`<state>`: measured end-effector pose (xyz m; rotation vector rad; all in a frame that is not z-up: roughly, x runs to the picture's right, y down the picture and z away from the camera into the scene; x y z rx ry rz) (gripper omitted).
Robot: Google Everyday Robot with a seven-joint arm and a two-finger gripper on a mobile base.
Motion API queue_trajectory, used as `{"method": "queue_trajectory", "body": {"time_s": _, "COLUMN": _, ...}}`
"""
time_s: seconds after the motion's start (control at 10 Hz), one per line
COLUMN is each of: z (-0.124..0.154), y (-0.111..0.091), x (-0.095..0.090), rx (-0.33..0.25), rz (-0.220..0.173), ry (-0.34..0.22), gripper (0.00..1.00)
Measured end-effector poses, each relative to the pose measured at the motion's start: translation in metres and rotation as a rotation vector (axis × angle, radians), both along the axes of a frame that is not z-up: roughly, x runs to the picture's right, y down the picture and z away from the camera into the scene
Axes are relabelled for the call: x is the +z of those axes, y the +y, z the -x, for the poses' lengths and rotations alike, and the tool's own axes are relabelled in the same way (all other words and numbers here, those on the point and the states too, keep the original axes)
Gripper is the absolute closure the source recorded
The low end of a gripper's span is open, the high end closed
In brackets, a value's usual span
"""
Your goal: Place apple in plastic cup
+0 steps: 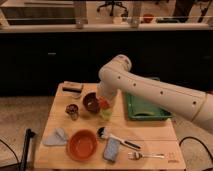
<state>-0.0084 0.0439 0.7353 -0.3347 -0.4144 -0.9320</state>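
The gripper (104, 98) hangs over the middle of the wooden table (150, 135), right above the plastic cup (106, 115), and I cannot tell if it is open or closed. The apple (103, 104) is at the cup's mouth, just under the gripper and maybe touching it. A brown bowl (90, 102) is just left of the cup, and a green tray (145, 111) is to its right.

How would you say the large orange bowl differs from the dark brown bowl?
The large orange bowl is wider than the dark brown bowl. The orange bowl sits near the front edge; the brown bowl sits farther back, beside the gripper above the pale yellow-green plastic cup. Both stand upright.
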Motion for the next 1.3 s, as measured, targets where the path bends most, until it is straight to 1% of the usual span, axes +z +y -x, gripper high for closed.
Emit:
{"method": "queue_trajectory", "body": {"time_s": 0.3, "z": 0.004, "y": 0.001, "x": 0.018, "rx": -0.003, "rz": 0.036, "ry": -0.005, "gripper": 0.98}}
{"method": "queue_trajectory", "body": {"time_s": 0.4, "z": 0.006, "y": 0.001, "x": 0.023, "rx": -0.001, "rz": 0.053, "ry": -0.007, "gripper": 0.95}}
{"method": "queue_trajectory", "body": {"time_s": 0.5, "z": 0.003, "y": 0.005, "x": 0.029, "rx": -0.005, "rz": 0.070, "ry": 0.001, "gripper": 0.86}}
{"method": "queue_trajectory", "body": {"time_s": 0.6, "z": 0.004, "y": 0.006, "x": 0.033, "rx": -0.004, "rz": 0.077, "ry": 0.001, "gripper": 0.78}}
{"method": "queue_trajectory", "body": {"time_s": 0.8, "z": 0.002, "y": 0.008, "x": 0.038, "rx": -0.005, "rz": 0.092, "ry": 0.012, "gripper": 0.57}}
{"method": "queue_trajectory", "body": {"time_s": 1.1, "z": -0.004, "y": 0.008, "x": 0.042, "rx": -0.005, "rz": 0.096, "ry": 0.038, "gripper": 0.26}}
{"method": "queue_trajectory", "body": {"time_s": 1.2, "z": -0.005, "y": 0.007, "x": 0.042, "rx": -0.003, "rz": 0.095, "ry": 0.040, "gripper": 0.21}}
{"method": "queue_trajectory", "body": {"time_s": 1.3, "z": -0.005, "y": 0.007, "x": 0.041, "rx": -0.001, "rz": 0.093, "ry": 0.043, "gripper": 0.20}}
